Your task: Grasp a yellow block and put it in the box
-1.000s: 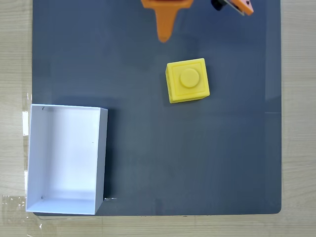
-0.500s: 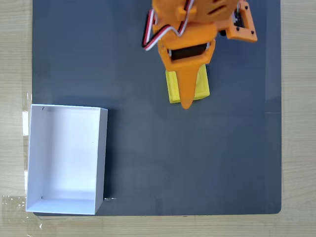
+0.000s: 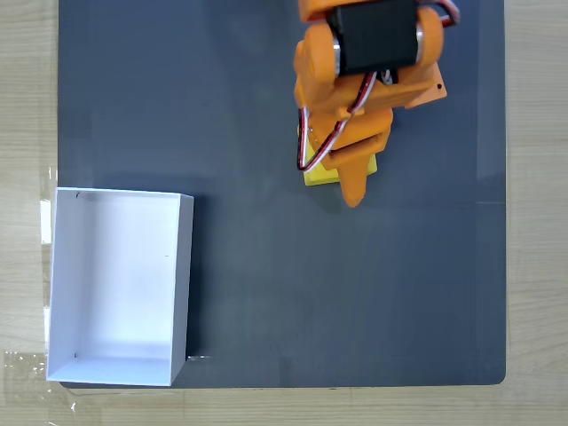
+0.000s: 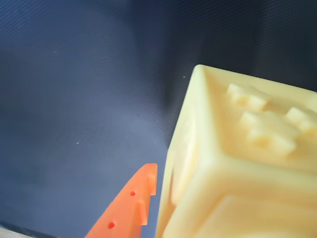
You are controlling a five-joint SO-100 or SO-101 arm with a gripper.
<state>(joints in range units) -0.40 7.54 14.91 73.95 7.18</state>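
Fixed view: an orange gripper covers most of the yellow block on a dark grey mat (jaw spread cannot be told). The white box sits well apart, lower left.

The tool has dropped over the yellow block.

Fixed view: tool over block, upper right; box lower left, well apart.
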